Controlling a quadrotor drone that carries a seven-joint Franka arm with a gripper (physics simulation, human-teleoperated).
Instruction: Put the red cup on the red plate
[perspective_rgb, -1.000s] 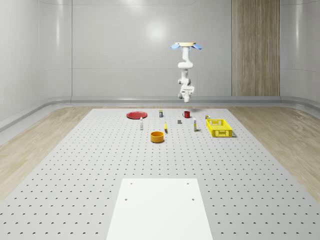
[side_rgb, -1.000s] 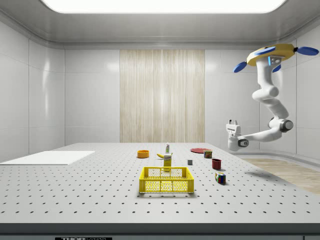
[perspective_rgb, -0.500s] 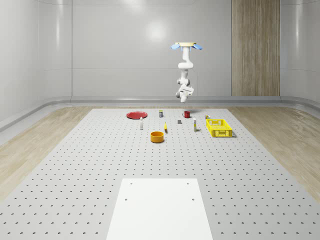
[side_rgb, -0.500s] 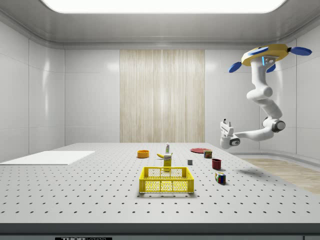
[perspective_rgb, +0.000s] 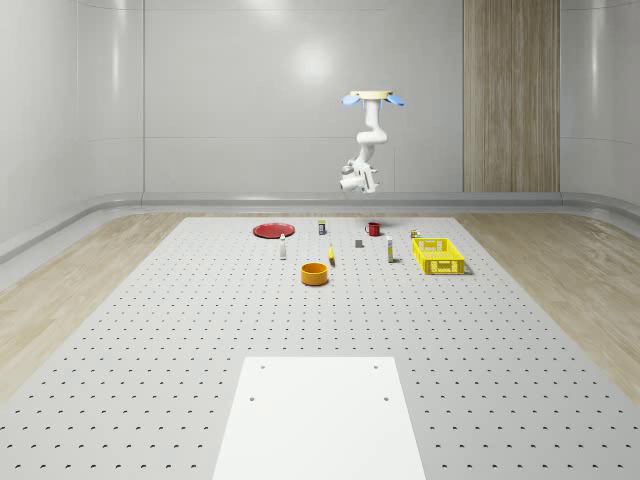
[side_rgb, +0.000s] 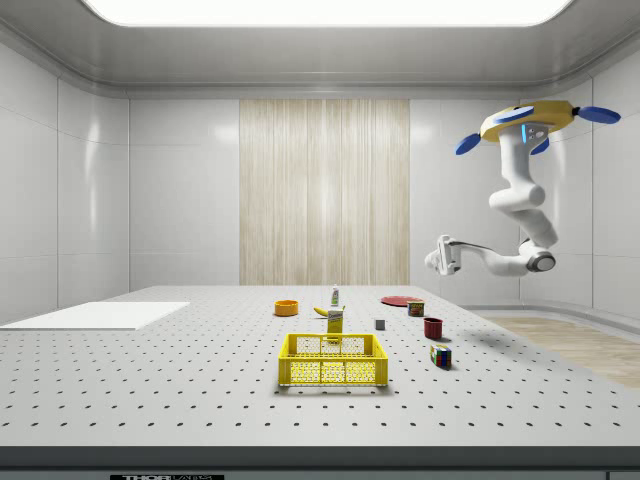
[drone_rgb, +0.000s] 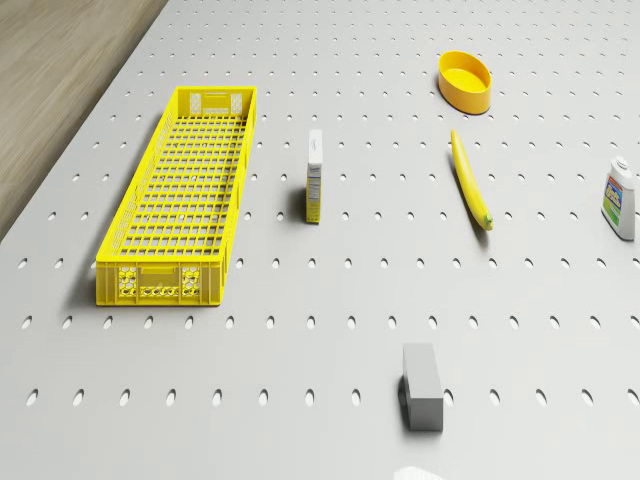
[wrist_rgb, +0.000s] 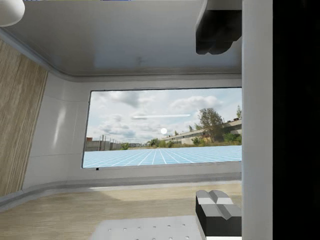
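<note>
Side view: my gripper (side_rgb: 443, 254) high in the air above the table (side_rgb: 150, 390), nothing held, finger gap I cannot tell | drone (side_rgb: 527, 118) hovers over table's far edge | red cup (side_rgb: 433, 327) on table, well apart from red plate (perspective_rgb: 272, 230) | step: approach, I judge | next: lower onto cup.

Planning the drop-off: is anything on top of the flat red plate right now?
Nothing shows on the flat red plate. The red cup stands apart on the perforated table. Side view shows most of the plate.
</note>
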